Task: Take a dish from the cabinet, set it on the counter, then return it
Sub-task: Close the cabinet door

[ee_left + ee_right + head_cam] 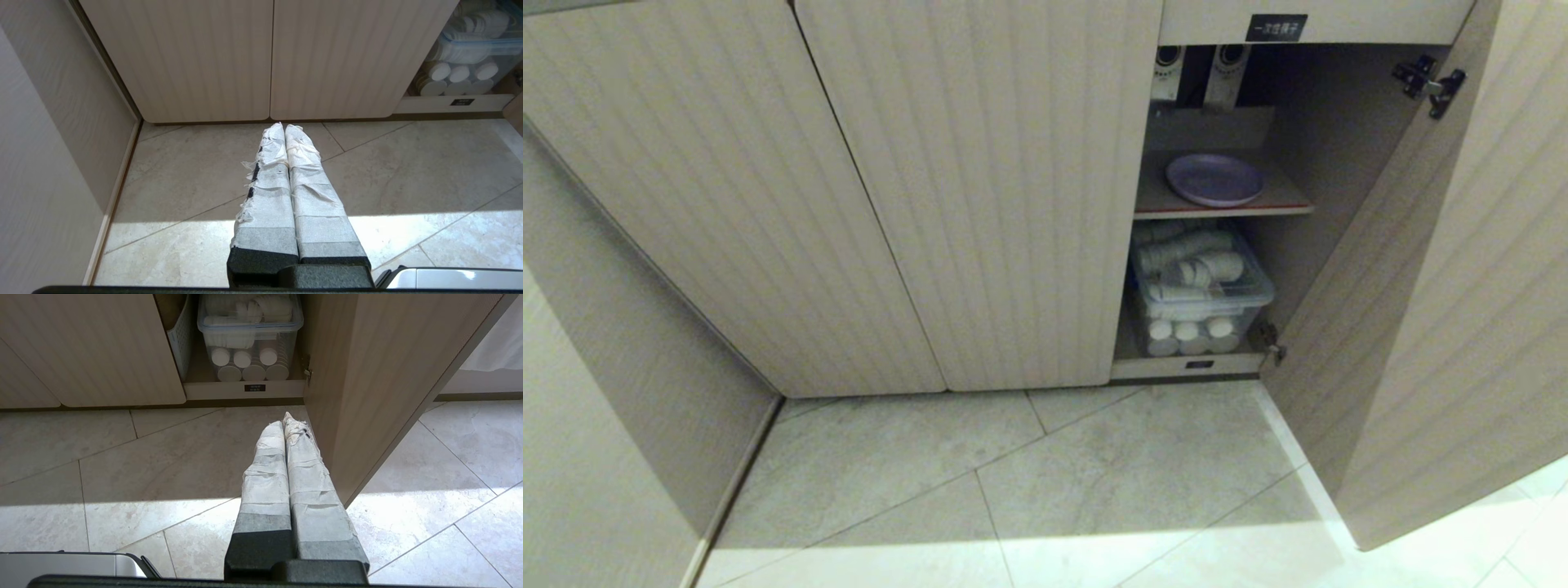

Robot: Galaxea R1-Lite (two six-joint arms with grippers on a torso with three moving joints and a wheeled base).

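The cabinet [980, 188] bears a small black label [1276, 28]; its white characters are illegible.

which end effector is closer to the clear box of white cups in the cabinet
Right. The right end effector sits before the open compartment holding the clear box; the left end effector faces the closed doors beside it.

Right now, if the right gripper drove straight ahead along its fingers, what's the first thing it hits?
Probably the open cabinet door: the shut right gripper points toward the cabinet's bottom ledge, with its tips close beside the door's inner face. Depth is unclear; if it clears the door, the floor below the ledge comes next.
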